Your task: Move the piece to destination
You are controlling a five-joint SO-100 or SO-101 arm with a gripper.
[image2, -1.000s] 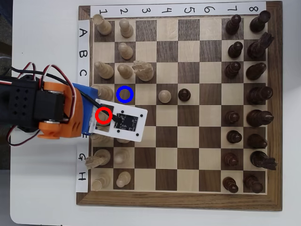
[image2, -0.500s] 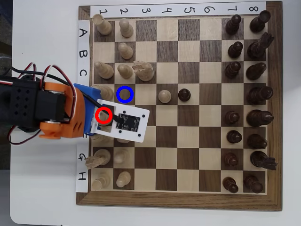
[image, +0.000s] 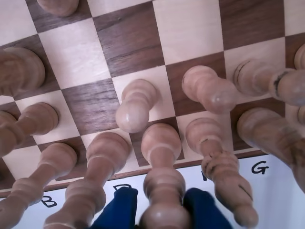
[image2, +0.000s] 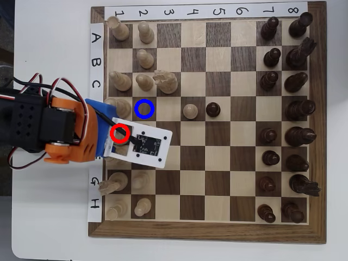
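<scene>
In the wrist view the piece (image: 162, 157), a tall light-wood chessman with a slim body, stands at the board's near edge. My gripper (image: 161, 202) has its blue fingers (image: 119, 207) on both sides of its upper part and is closing on it. In the overhead view the white camera plate (image2: 147, 144) on my orange arm (image2: 68, 133) hides the piece and the fingertips; a red circle (image2: 119, 133) marks that spot. The destination (image2: 144, 109), a dark square ringed in blue, lies empty just above and to the right. In the wrist view the destination (image: 90, 107) is left of a light pawn (image: 136, 102).
Light pieces crowd both sides of the gripper along the near rows (image: 102, 162) (image: 209, 143). A light knight (image2: 166, 81) and pawns (image2: 144, 81) stand above the blue circle. A light pawn (image2: 189, 111) and a dark pawn (image2: 213, 109) sit mid-board. Dark pieces line the right side (image2: 296, 109).
The camera plate and wrist have shifted slightly down and to the right and turned a little in the overhead view. No chess piece has visibly moved.
</scene>
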